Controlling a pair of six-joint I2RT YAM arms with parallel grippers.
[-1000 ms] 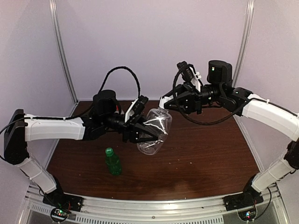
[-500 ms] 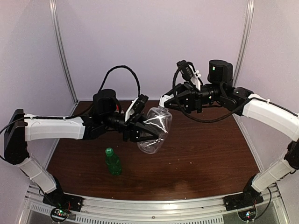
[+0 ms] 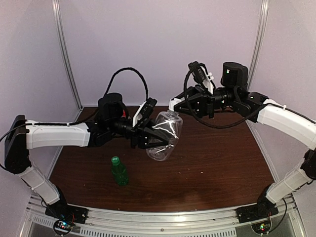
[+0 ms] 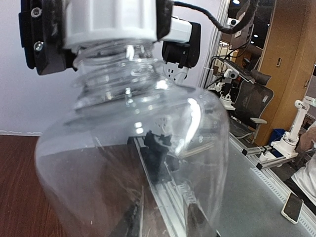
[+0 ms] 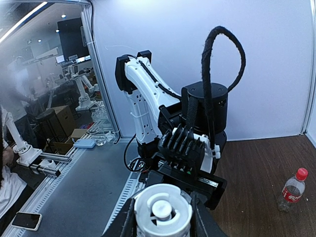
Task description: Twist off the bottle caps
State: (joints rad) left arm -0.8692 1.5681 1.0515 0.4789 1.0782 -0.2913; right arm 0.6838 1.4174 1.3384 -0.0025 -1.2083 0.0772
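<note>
My left gripper (image 3: pixel 152 138) is shut on the wide clear bottle (image 3: pixel 164 136) and holds it tilted in the air above the table. The bottle fills the left wrist view (image 4: pixel 133 163). Its white cap (image 3: pixel 173 104) sits at the top of the neck (image 4: pixel 109 22), with threads showing beneath. My right gripper (image 3: pixel 175 105) is shut on the white cap (image 5: pixel 163 212), one finger on each side. The green bottle (image 3: pixel 119 172) with its green cap (image 3: pixel 115 160) stands on the table at front left. The red-label bottle (image 5: pixel 292 190) with its red cap (image 5: pixel 301 173) stands on the table and is hidden in the top view.
The brown table (image 3: pixel 222 168) is closed in by white walls and metal posts (image 3: pixel 66 54). A metal rail (image 3: pixel 163 217) runs along the near edge. A black cable (image 3: pixel 131 74) loops above the left arm.
My right gripper, with the white cap in it, has shifted slightly up and turned a little. The left arm and the clear bottle have barely moved.
</note>
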